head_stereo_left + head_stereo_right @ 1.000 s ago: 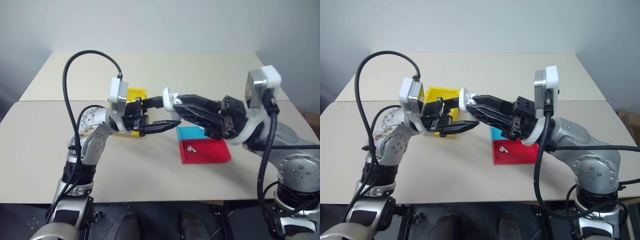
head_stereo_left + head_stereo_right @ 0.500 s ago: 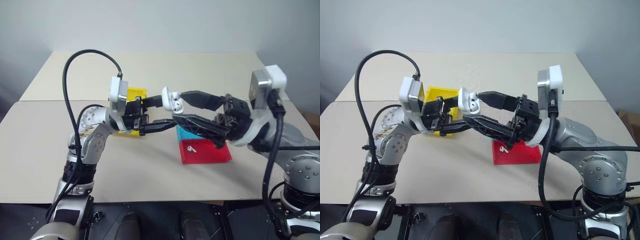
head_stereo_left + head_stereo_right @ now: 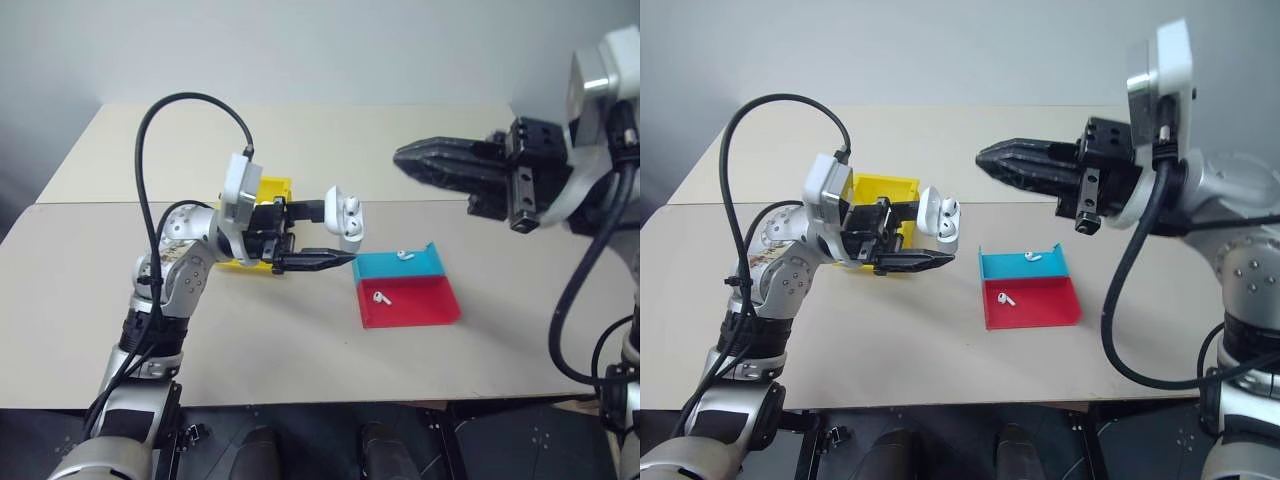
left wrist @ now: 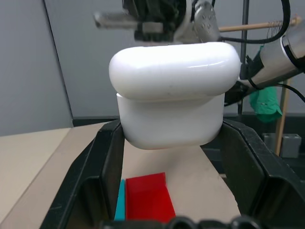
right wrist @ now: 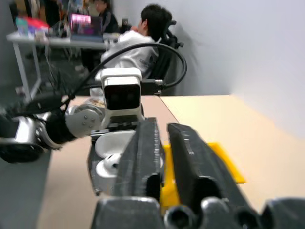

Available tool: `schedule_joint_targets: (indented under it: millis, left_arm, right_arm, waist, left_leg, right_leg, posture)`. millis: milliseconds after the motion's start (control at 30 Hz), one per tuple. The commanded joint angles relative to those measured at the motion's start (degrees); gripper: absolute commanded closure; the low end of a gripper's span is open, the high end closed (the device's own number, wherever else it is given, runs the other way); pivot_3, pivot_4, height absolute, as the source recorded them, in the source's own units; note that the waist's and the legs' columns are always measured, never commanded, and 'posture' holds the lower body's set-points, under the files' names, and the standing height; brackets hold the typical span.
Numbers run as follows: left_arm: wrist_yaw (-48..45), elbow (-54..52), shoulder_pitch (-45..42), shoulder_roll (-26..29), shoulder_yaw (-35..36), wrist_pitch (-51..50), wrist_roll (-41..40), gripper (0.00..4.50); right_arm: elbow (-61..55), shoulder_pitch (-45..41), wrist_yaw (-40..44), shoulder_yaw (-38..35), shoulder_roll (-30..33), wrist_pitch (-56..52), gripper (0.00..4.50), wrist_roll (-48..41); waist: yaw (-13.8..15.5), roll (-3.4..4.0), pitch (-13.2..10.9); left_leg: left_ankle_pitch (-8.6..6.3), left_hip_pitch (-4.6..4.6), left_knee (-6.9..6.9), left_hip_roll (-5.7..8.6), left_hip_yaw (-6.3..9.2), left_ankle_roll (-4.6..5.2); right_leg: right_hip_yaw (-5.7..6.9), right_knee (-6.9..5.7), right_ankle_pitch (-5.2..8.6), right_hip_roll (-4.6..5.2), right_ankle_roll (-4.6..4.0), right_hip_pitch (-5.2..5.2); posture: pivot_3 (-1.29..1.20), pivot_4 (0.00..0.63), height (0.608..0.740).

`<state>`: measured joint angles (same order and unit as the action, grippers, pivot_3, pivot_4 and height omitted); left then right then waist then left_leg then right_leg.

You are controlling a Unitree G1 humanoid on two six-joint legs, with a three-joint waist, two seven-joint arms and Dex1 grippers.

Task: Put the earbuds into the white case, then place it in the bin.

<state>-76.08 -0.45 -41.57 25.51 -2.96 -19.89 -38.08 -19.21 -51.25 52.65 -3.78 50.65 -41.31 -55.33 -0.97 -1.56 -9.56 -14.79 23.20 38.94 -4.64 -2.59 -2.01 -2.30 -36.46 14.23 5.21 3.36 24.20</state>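
The left arm hides most of the bin (image 3: pixel 883 189); its inside stays unseen.

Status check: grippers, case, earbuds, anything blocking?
Left gripper holds white case, lid open. Right gripper shut, empty, raised. One earbud in blue tray, one in red tray. Nothing blocking.

Left pincer (image 3: pixel 340 239) grips (fingers spread), while the raised right pincer (image 3: pixel 400 158) is closed.

White case (image 3: pixel 345 214) lid ajar, held aloft; earbuds (image 3: pixel 404 255) in trays; yellow bin (image 3: pixel 268 190).
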Motion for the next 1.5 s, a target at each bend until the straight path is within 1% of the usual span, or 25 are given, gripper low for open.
schedule_joint_targets:
  millis: [33,133,233,267,333,433,600,767,900,1067,1267,1400,1500]
  left_arm:
    - [-0.68,-0.20,-1.94,-0.61,-0.31,0.75,0.51,1.80]
    - [-0.15,-0.57,-1.82,-1.42,-0.64,0.69,0.72,1.80]
    - [0.20,-0.93,-1.55,-2.00,-0.71,0.83,1.06,1.80]
    - [0.32,-1.06,-1.46,-2.09,-0.61,0.84,1.01,1.80]
    - [0.75,-1.24,-1.43,-2.23,-0.35,0.77,0.98,1.80]
    - [0.99,-1.63,-1.09,-2.09,-0.03,0.84,0.95,1.80]
    - [1.56,-2.21,-0.62,-1.75,0.57,0.84,0.94,1.80]
    - [1.96,-2.47,-0.50,-2.03,0.75,1.03,1.12,1.80]
    - [2.30,-2.50,-0.45,-2.27,0.95,1.18,1.06,1.80]
    - [2.33,-2.37,-0.61,-2.15,0.91,0.73,0.96,1.80]
    - [1.33,-1.85,-0.73,-2.32,0.10,0.70,1.24,1.80]
    - [1.49,-1.79,-0.96,-2.97,-0.02,0.92,1.40,1.80]
    - [1.74,-1.80,-0.97,-3.06,0.31,1.11,1.53,1.80]
  right_arm:
    - [3.82,-8.47,8.55,7.50,0.31,5.02,4.47,10.33]
    - [7.87,-15.04,13.78,14.16,-2.35,10.99,4.47,19.58]
    - [10.16,-18.98,16.88,17.54,-5.98,14.28,4.47,24.44]
    - [10.73,-19.93,17.73,18.20,-7.25,15.01,4.47,25.44]
    - [11.41,-21.04,20.36,19.19,-8.92,16.48,4.47,26.79]
    - [11.74,-21.23,23.10,19.68,-9.83,17.56,4.47,28.68]
    - [11.19,-19.63,26.51,17.93,-8.38,17.92,4.47,29.29]
    - [9.59,-18.10,26.07,15.79,-6.97,16.69,4.47,29.38]
    - [6.37,-16.13,22.66,12.90,-6.20,12.77,4.47,28.00]
    - [2.96,-15.49,18.38,11.89,-7.72,9.33,4.47,28.03]
    - [5.07,-21.44,17.57,14.99,-12.45,8.51,4.47,29.70]
    - [7.61,-23.77,21.09,19.87,-14.50,10.52,4.47,32.41]
    - [8.35,-23.86,23.79,22.44,-13.83,12.18,4.47,34.82]
  waist:
    - [0.05,0.01,0.00]
    - [0.09,0.01,0.00]
    - [0.13,0.01,0.00]
    - [0.14,0.01,0.00]
    - [0.15,0.01,0.00]
    - [0.44,0.01,0.00]
    - [0.42,0.01,0.00]
    - [0.32,0.01,0.00]
    - [0.31,0.01,0.00]
    - [0.17,0.01,0.00]
    - [0.13,0.01,0.00]
    - [0.15,0.02,0.00]
    - [0.30,0.01,0.00]
  left_leg:
    - [0.00,0.01,0.01,0.00,0.02,0.00]
    - [0.00,0.03,0.03,0.00,-0.02,0.00]
    - [0.00,0.06,0.02,0.00,0.00,0.00]
    - [0.00,0.07,0.03,0.00,0.00,0.00]
    - [0.00,0.08,0.05,0.00,0.00,0.00]
    - [0.00,0.09,0.05,0.00,0.03,0.00]
    - [0.00,0.08,0.07,0.00,0.02,0.00]
    - [0.00,0.07,0.07,0.00,0.02,0.00]
    - [0.00,0.07,0.07,0.00,0.03,0.00]
    - [0.00,0.05,0.07,0.00,0.02,0.00]
    - [0.00,0.05,0.06,0.00,0.01,-0.01]
    - [0.00,0.05,0.07,0.00,0.01,0.00]
    - [0.00,0.06,0.09,0.00,0.02,-0.01]
  right_leg:
    - [0.02,0.01,0.00,0.00,0.00,-0.01]
    - [0.00,0.01,0.00,0.01,0.00,0.04]
    - [0.03,-0.05,0.00,0.01,0.00,0.03]
    - [0.03,-0.29,0.00,0.02,0.00,0.04]
    - [0.04,-0.30,-0.01,0.02,0.00,0.04]
    - [0.09,-0.30,-0.01,0.02,0.00,0.02]
    - [0.09,-0.31,-0.01,0.03,0.00,0.02]
    - [0.09,-0.32,-0.01,0.04,0.00,0.01]
    - [0.08,-0.33,-0.01,0.03,0.00,0.02]
    - [0.07,-0.35,-0.01,0.03,0.00,0.02]
    - [0.06,-0.38,-0.01,0.02,0.00,0.04]
    - [0.07,-0.35,-0.01,0.03,0.00,0.01]
    - [0.08,-0.38,0.00,0.03,0.00,0.01]
  posture:
    - [0.00,0.150,0.740]
    - [0.00,0.150,0.740]
    - [0.00,0.150,0.740]
    - [0.00,0.150,0.740]
    - [0.00,0.150,0.740]
    - [0.00,0.150,0.740]
    - [0.00,0.150,0.740]
    - [0.00,0.150,0.740]
    - [0.00,0.150,0.740]
    - [0.00,0.150,0.740]
    - [0.00,0.150,0.740]
    - [0.00,0.150,0.740]
    - [0.00,0.150,0.740]
